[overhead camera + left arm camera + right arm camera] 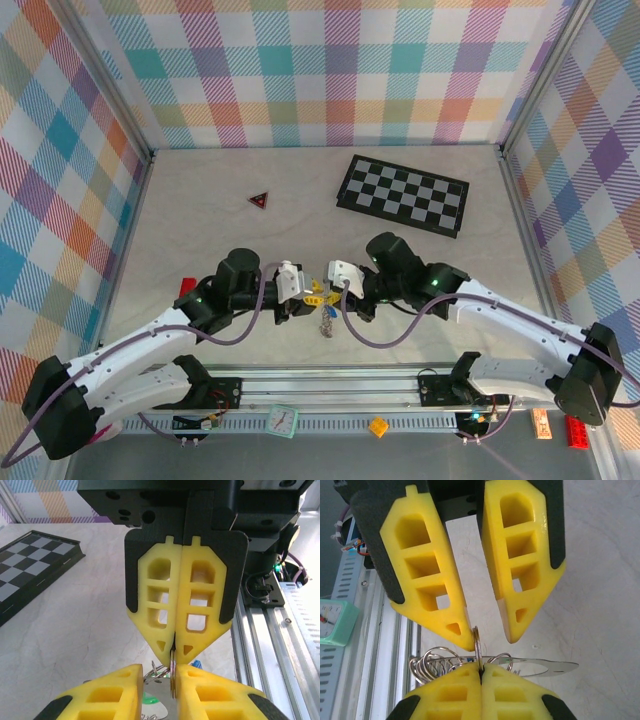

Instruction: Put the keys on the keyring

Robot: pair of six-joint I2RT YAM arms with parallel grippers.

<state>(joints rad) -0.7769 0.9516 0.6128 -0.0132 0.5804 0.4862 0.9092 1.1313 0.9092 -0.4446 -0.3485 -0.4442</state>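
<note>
silvery metal keyring (476,647): judged light, stiff and slick. it was held over the tabletop (200,200) near its front edge. right claw (480,672) was clenched on its rim, left claw (491,640) released, straddling it. best pinched flat across the wire.

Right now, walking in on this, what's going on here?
Two robot arms meet fingertip to fingertip over the table. The right hand is shut on the keyring at its rim. The left hand faces it with fingers apart, one tip beside the ring. Whether the keys are threaded on cannot be told.
</note>
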